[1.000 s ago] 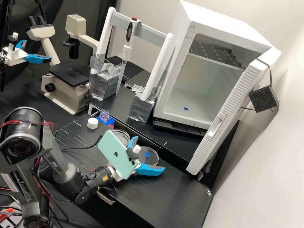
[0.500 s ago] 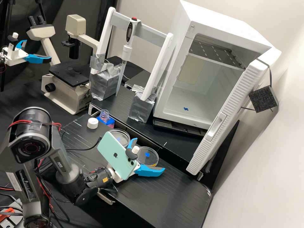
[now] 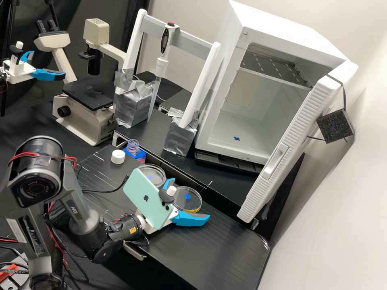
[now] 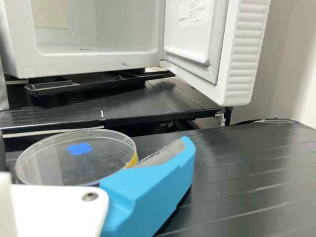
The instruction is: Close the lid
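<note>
Bench point(image 3: 217, 249) black, grooved | wall point(image 3: 338, 201) pale | cabinet door point(image 3: 276, 161) open | hand point(image 3: 190, 198) spread apart

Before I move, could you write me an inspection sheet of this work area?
Surface: black bench with pale scratch-like lines.
Job's things: white cap off, beside a clear bottle; a far round dish and a near round dish, each with a blue mark; cannot tell which lid is meant.
Clutter: silver-wrapped blocks at the stand's feet.
Gripper: blue-fingered gripper open by the near round dish, holding nothing.
Cables: black cable across the bench; red wires on the arm.
Surroundings: white fridge-like box, door open; microscope; pale wall.
</note>
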`<state>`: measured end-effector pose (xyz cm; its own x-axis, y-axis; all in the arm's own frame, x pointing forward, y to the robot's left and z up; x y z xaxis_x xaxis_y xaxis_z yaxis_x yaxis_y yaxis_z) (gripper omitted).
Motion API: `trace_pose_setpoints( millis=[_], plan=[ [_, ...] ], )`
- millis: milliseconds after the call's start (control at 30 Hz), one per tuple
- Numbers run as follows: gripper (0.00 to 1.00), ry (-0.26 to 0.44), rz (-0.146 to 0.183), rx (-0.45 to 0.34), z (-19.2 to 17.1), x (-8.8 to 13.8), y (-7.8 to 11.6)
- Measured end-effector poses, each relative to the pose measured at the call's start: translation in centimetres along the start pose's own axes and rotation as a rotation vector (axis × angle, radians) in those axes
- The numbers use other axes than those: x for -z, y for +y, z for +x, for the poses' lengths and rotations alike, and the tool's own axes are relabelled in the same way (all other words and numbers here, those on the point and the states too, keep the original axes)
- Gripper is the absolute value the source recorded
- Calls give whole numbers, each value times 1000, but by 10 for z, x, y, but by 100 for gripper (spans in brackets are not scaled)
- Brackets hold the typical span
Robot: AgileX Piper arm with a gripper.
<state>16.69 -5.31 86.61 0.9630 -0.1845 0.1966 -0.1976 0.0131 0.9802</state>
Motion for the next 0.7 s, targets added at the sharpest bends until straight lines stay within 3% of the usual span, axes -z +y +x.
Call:
trace_pose_setpoints(
  millis=[200,367,400,700],
  plan=[
    [100,-6,1,6,1,-2,-1],
    [100,2,-23,11,2,-2,-3],
    [0,1,-23,13,2,-3,-3],
    [0,6,-28,10,2,-2,-3]
  ],
)
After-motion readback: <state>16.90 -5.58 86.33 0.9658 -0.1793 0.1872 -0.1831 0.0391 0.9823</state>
